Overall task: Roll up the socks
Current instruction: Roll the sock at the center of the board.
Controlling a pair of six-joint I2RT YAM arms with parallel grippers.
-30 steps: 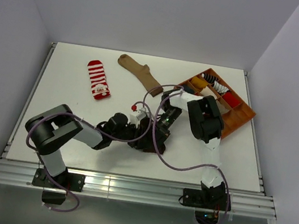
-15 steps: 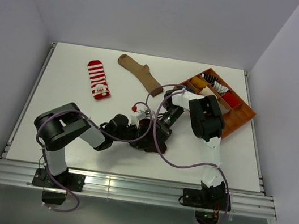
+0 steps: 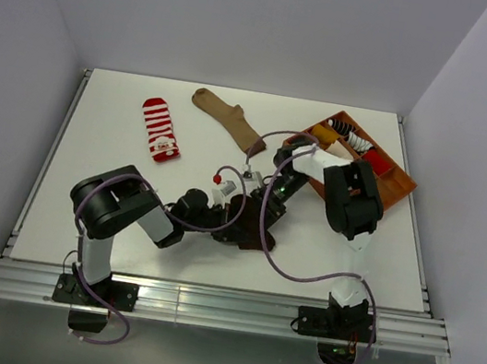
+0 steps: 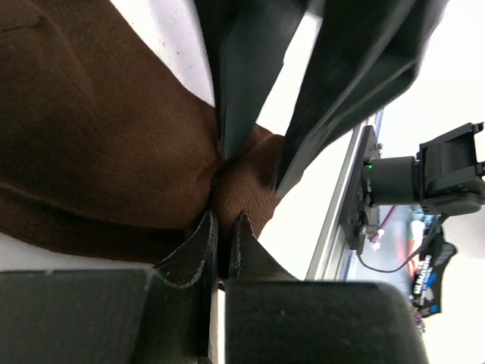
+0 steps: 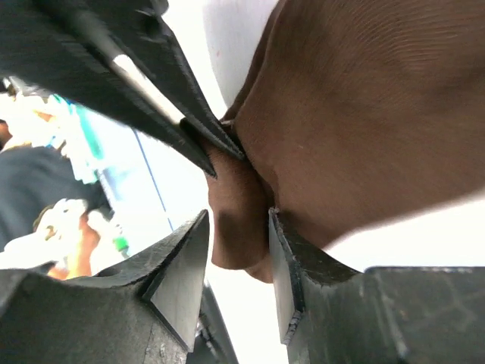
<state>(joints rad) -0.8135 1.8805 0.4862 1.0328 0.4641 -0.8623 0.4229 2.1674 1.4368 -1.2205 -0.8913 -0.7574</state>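
A dark brown sock [image 3: 252,231] lies bunched at the table's middle, under both grippers. My left gripper [image 3: 235,209] is shut on a fold of it; in the left wrist view the jaws [image 4: 223,221] pinch the brown fabric [image 4: 114,152]. My right gripper [image 3: 264,206] meets it from the far side. In the right wrist view its jaws [image 5: 238,246] stand part open around a thick fold of the same sock [image 5: 364,114], right beside the left fingertips [image 5: 189,133]. A plain tan sock [image 3: 228,119] and a red-and-white striped sock [image 3: 161,129] lie flat at the back. No black argyle sock shows.
An orange compartment tray [image 3: 395,192] at the back right holds several rolled socks [image 3: 353,142]. Purple cables [image 3: 263,241] loop over the middle of the table. Metal rails run along the table's near edge [image 3: 205,299].
Both grippers have barely moved with the sock between them. The right arm's elbow has swung right toward the tray, and the left arm's elbow has come in closer.
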